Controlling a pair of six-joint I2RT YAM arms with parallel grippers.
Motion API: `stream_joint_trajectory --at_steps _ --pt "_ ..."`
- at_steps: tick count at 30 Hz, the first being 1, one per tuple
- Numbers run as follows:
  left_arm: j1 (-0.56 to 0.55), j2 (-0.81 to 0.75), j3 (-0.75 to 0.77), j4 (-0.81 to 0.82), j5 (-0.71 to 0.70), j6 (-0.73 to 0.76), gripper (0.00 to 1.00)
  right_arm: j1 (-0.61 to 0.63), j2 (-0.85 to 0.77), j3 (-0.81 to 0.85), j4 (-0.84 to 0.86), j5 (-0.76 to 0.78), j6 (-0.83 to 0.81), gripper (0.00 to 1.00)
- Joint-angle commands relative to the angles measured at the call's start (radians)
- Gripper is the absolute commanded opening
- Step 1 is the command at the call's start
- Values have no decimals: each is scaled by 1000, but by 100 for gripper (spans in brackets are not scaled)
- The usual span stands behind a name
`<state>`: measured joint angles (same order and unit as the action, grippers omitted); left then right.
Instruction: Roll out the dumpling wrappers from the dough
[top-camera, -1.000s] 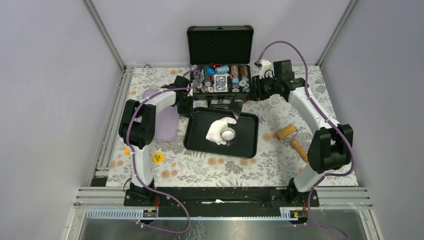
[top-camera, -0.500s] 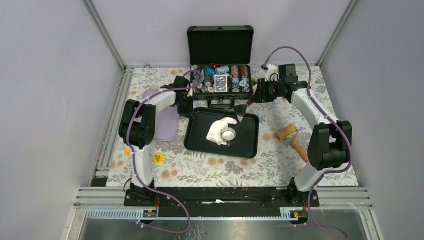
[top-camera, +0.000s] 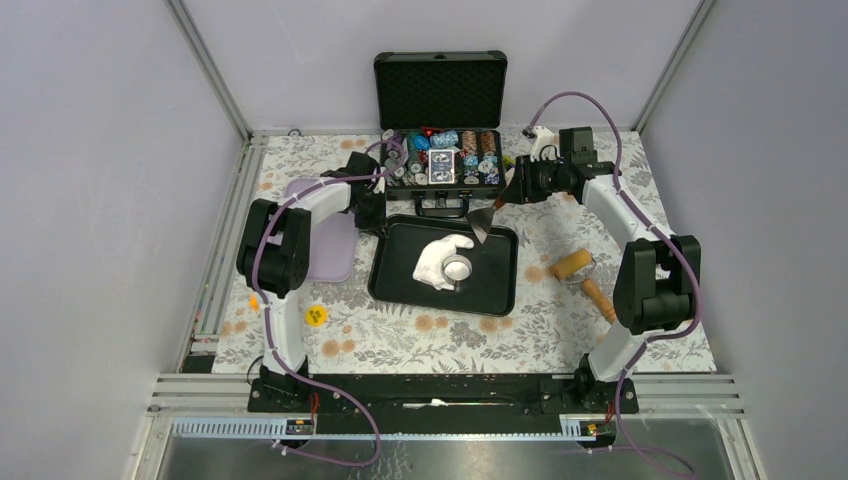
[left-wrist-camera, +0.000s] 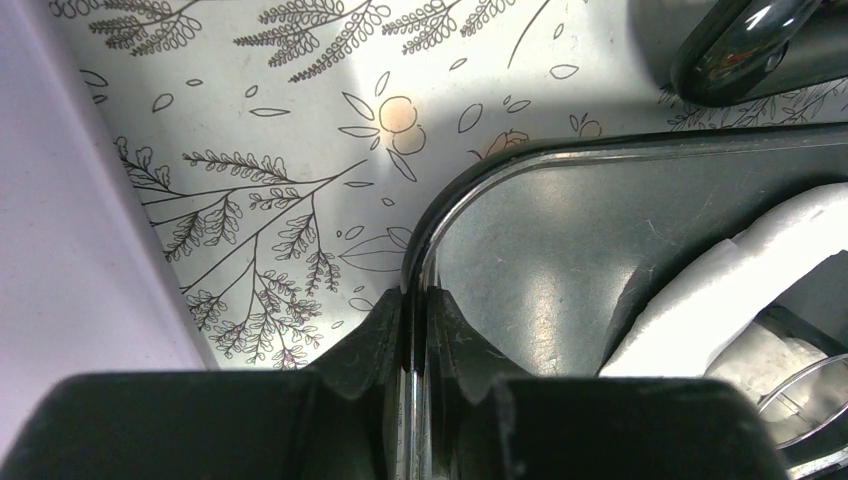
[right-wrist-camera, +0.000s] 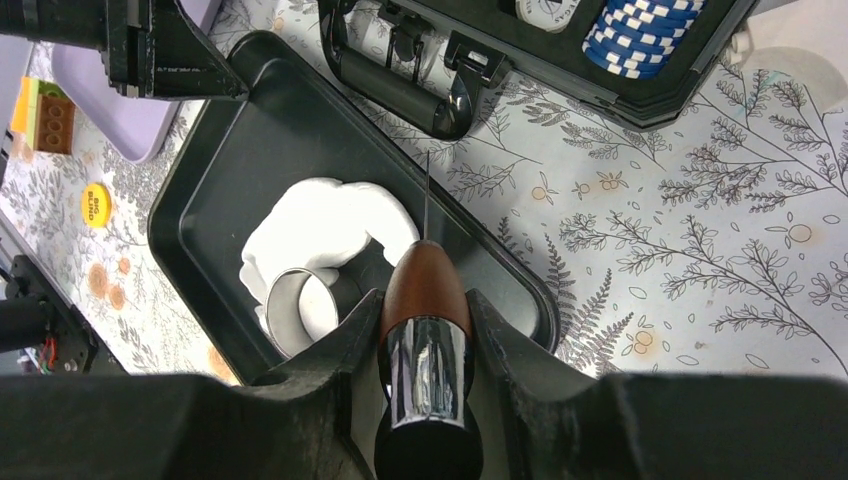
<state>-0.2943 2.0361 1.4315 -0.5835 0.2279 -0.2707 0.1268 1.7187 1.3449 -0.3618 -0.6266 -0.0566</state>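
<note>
The left fingers (top-camera: 377, 214) are clamped on the far left rim of the black tray (top-camera: 494, 280). The right fingers (top-camera: 513, 192) are clamped on the brown handle of a scraper (top-camera: 481, 222). Its blade is by the tray's far edge. The white dough (top-camera: 437, 256) lies in the middle of the tray. A steel ring (top-camera: 457, 268) touches the dough. The tray sits on the flowery surface (top-camera: 400, 335).

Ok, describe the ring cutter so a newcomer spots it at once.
Start at the black tray in the middle of the table. White dough lies on it; the ring cutter sits at the dough's near right side, a shiny open steel hoop against matte white.
</note>
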Motion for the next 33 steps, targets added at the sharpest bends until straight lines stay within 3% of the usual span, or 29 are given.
stream_joint_trajectory --at_steps 1,6,12,29,33 --pt "-11 -14 -33 -32 11 -16 0 11 -14 34 -83 -42 -108 0" --pt "-11 -18 -36 -29 1 -22 0 -7 -86 83 -224 -41 -175 0" --pt "-11 -14 -35 -26 5 -25 0 -8 -120 47 -272 -38 -242 0" --pt "-11 -27 -42 -23 26 -25 0 -7 91 230 -378 2 -260 0" --pt "-11 -24 -40 -22 32 -25 0 -2 156 282 -423 -64 -286 0"
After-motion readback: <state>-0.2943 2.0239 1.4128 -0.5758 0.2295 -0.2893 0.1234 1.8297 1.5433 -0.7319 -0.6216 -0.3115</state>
